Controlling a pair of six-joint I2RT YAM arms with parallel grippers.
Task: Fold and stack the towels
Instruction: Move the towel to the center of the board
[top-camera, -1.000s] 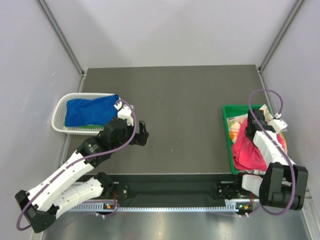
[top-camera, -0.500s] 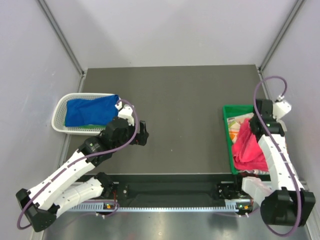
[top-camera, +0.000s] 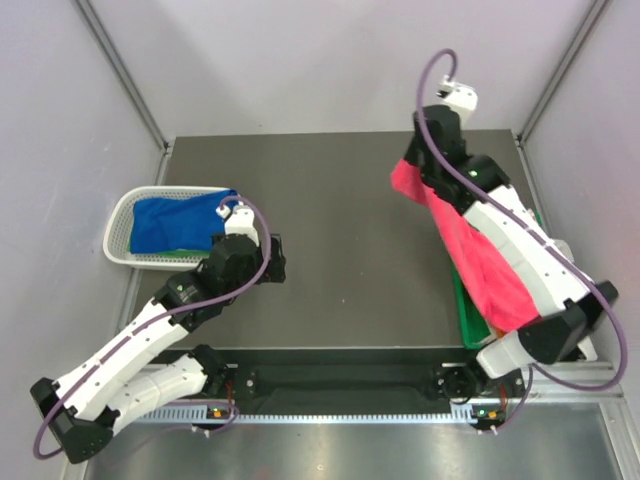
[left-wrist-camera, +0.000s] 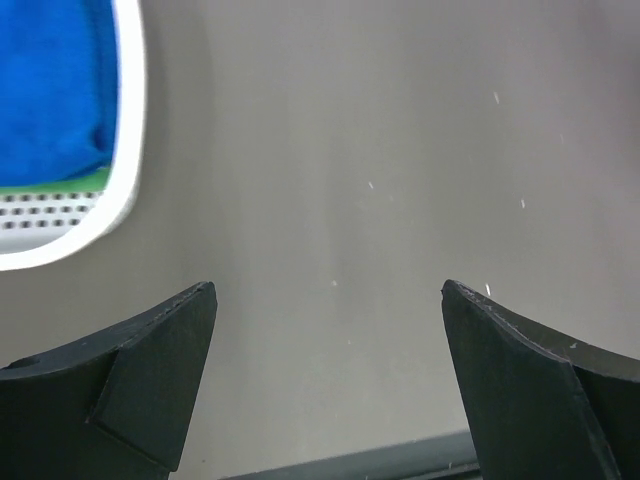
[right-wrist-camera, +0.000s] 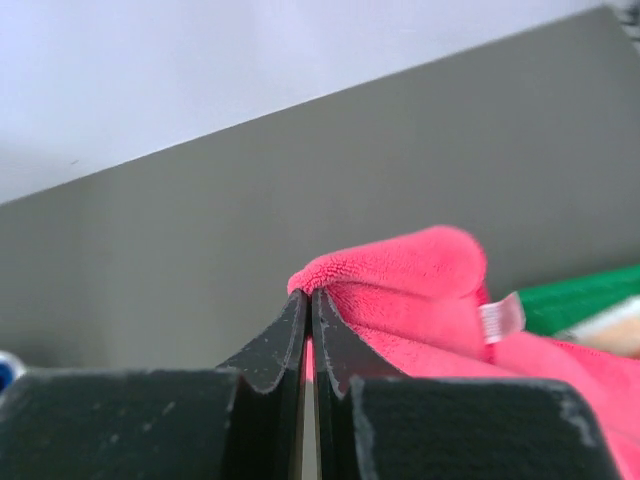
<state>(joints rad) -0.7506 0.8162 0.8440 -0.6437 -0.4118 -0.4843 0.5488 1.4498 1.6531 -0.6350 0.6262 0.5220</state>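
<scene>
In wrist view: tag (right-wrist-camera: 502, 318) on towel (right-wrist-camera: 400, 290)

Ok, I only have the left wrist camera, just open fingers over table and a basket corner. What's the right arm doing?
Observer: The right gripper is shut on a fold of the pink-red towel, lifted above the table.
Operator: Is it clear of the tray?
Observer: From the top camera its lower end overlaps the green tray; I can't tell if it touches.
Operator: And that basket?
Observer: A blue towel covers most of the white basket.
</scene>
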